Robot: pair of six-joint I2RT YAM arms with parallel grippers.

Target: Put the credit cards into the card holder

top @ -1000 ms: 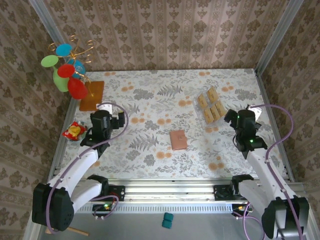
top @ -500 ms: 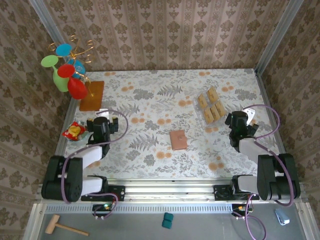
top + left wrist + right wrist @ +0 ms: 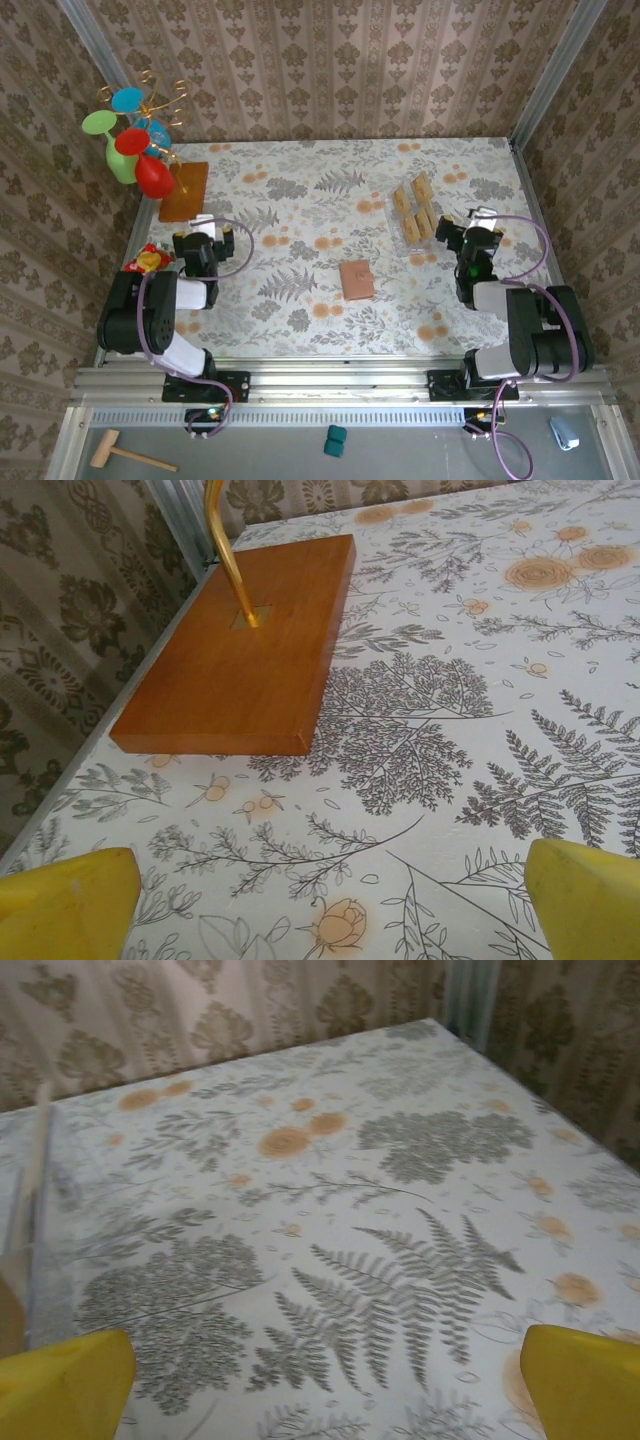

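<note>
Reddish-brown card holder lies flat mid-table, seen from overhead; the left wrist view catches a gold stem set in the wooden board. The left gripper and right gripper gape, empty.

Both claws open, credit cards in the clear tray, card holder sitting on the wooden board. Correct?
No. The card holder lies on the table near its middle, apart from the wooden board at far left; the top external view shows it. The rest stands: left claw and right claw open, credit cards in the clear tray.
</note>
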